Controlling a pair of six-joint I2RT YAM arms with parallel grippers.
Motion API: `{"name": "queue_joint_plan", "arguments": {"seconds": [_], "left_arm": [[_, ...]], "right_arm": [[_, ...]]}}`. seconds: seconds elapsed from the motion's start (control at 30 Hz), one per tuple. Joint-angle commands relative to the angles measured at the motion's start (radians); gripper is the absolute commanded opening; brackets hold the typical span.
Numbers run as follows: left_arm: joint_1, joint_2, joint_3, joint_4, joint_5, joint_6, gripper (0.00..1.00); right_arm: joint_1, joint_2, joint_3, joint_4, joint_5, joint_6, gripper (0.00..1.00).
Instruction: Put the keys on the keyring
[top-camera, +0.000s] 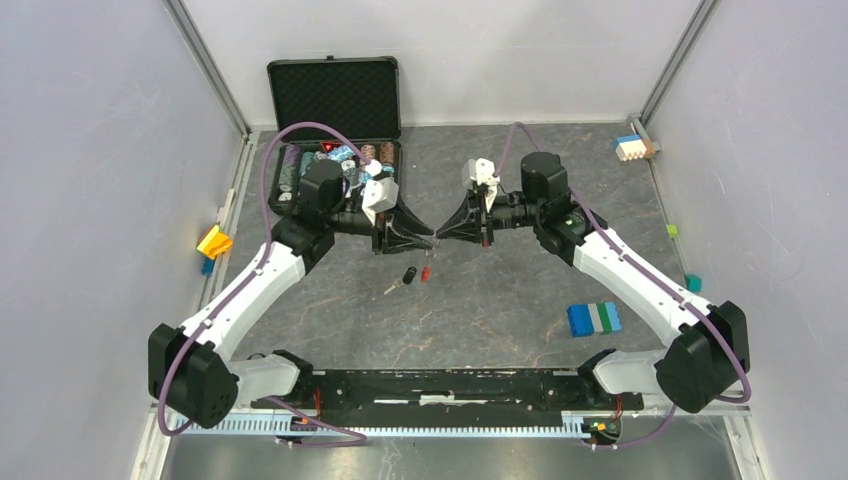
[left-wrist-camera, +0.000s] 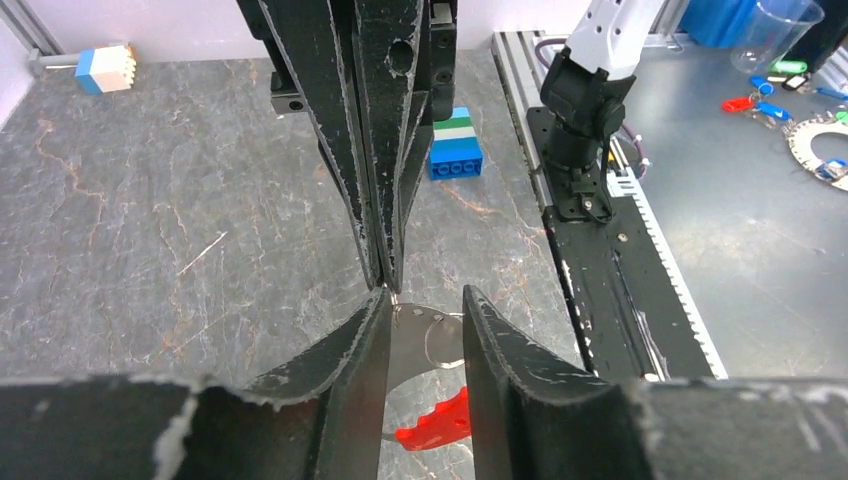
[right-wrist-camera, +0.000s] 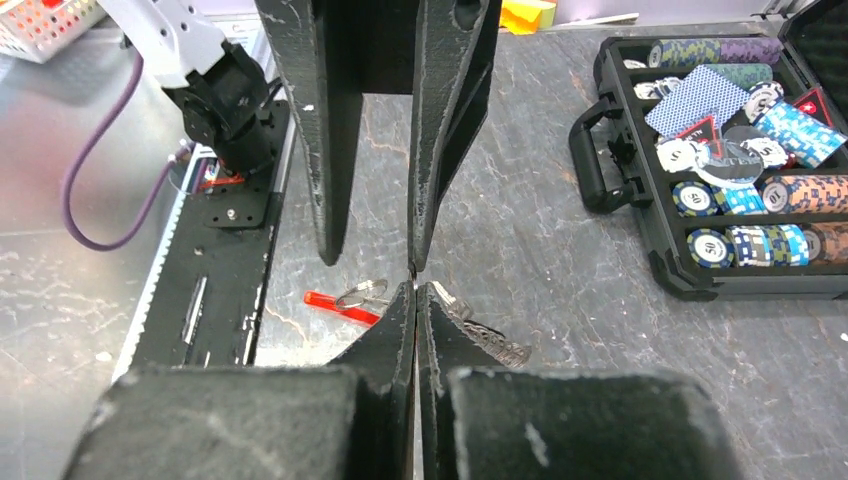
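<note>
Left tool (left-wrist-camera: 425, 295), spread, straddles the keyring (left-wrist-camera: 428, 345); right tool (right-wrist-camera: 416, 288), pressed together at 3 o'clock, probably steadies it for threading; key (top-camera: 408, 275) lies at 7 o'clock.

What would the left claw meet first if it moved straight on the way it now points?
Probably the right arm's shut black claw, whose tips sit just ahead of the left claw; depth is unclear.

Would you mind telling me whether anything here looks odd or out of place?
Nothing looks spilled or broken. Two small things: the open left gripper and the shut right gripper meet almost tip to tip, unusually close, and their black fingers show whitish scuffs along the edges.
</note>
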Motion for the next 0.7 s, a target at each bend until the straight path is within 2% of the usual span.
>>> {"name": "queue_joint_plan", "arguments": {"seconds": [0.0,0.17,0.33,0.47,0.67], "left_arm": [[0.001,0.013,-0.014,0.147,0.072,-0.11,0.37],[0.016,0.012,-0.041,0.254,0.076,-0.184,0.33],[0.053,0.005,-0.121,0.551,0.056,-0.41,0.33],[0.054,0.002,-0.15,0.562,0.058,-0.41,0.34],[0.056,-0.004,-0.169,0.564,0.022,-0.404,0.46]], "right_arm": [[-0.012,0.003,0.029,0.195,-0.052,0.157,0.0],[-0.021,0.001,-0.028,0.346,-0.096,0.289,0.0],[-0.022,-0.009,-0.042,0.346,-0.089,0.282,0.0],[-0.024,-0.014,-0.036,0.313,-0.073,0.255,0.0],[-0.025,-0.017,-0.016,0.235,-0.039,0.176,0.0]]}}
